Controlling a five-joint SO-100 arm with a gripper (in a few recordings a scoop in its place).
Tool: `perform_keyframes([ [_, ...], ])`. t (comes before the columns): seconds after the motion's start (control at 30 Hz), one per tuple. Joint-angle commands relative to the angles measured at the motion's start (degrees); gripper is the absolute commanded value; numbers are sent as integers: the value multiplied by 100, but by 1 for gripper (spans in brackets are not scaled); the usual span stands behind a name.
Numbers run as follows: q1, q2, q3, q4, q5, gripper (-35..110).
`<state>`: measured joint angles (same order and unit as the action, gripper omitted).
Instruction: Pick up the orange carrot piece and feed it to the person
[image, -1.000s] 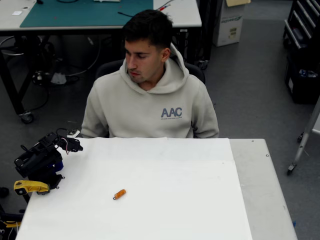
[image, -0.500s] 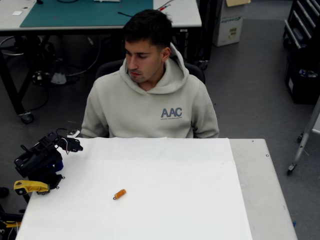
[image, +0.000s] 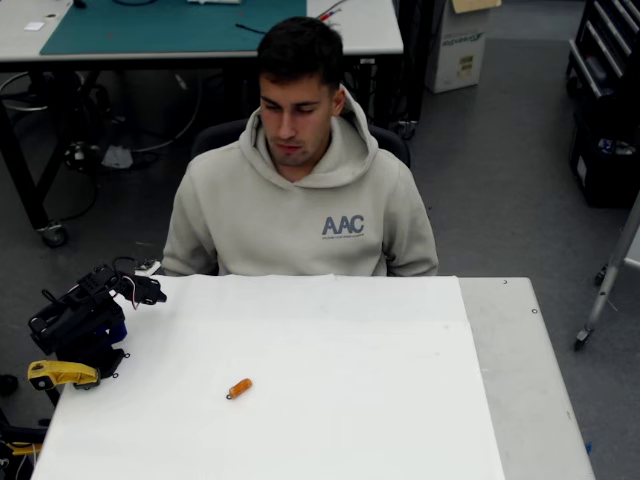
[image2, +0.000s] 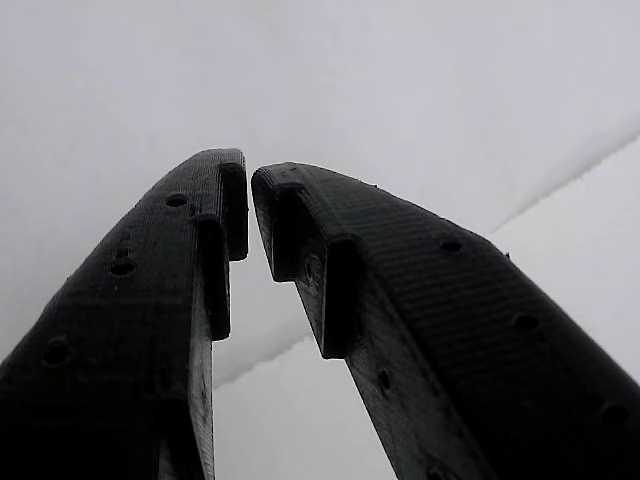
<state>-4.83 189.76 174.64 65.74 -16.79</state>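
The orange carrot piece lies on the white table, left of centre and towards the front. The person sits behind the table's far edge in a light hoodie, head bent down toward the tabletop. The black robot arm is folded up at the table's left edge, well to the left of the carrot. In the wrist view my gripper hangs over bare white surface, its two black fingertips almost touching and nothing between them.
A yellow clamp holds the arm's base at the left edge. The right strip of the table is bare grey. Behind the person stand a desk with a green mat and dark shelving at the right.
The person's head has turned from looking off to the picture's left to facing down at the table. The arm and the carrot have not moved.
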Motion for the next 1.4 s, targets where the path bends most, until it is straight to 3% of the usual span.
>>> perform_keyframes([
  [0.0, 26, -176, -475, 44, -35, -3],
  [0.87, 2074, -5423, -4772, 53, -53, -3],
  [1.37, 3832, -7207, -5687, 53, -1608, -3],
])
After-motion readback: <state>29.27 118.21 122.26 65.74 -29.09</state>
